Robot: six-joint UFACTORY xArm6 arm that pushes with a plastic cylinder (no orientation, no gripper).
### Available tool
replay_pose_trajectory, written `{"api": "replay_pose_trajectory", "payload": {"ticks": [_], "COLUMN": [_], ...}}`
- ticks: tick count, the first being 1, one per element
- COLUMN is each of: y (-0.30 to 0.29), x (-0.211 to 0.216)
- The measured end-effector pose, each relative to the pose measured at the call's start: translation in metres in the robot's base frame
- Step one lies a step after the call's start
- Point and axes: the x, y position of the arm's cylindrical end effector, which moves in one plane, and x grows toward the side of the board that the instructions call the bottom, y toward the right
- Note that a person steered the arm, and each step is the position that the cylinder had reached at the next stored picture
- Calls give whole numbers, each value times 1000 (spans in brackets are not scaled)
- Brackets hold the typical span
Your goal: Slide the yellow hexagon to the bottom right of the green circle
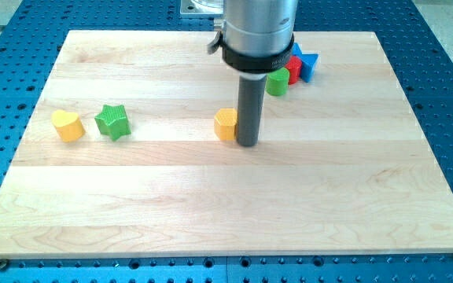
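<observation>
The yellow hexagon (226,123) sits right beside my tip (247,144), on its left. There are no jaws. The green circle (277,82) is up by the rod.

Pretty bright, even lighting here, looks like it comes from overhead. The board (211,196) is evenly lit, no hot spots, only a mild sheen on the arm's metal collar at the top centre. Shadows are soft and short: a small dark patch sits at my tip (247,144), and thin ones hug the yellow heart (68,125) and green star (113,122) at left. Focus is decent everywhere, slightly soft overall, low-res. The board's edges look straight, no obvious warping.
</observation>
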Motion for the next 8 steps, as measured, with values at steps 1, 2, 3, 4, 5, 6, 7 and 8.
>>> {"api": "replay_pose_trajectory", "payload": {"ticks": [1, 2, 3, 4, 5, 6, 7, 8], "y": [-49, -43, 60, 98, 6, -25, 26, 21], "x": [-1, -29, -36, -38, 14, -28, -46, -55]}}
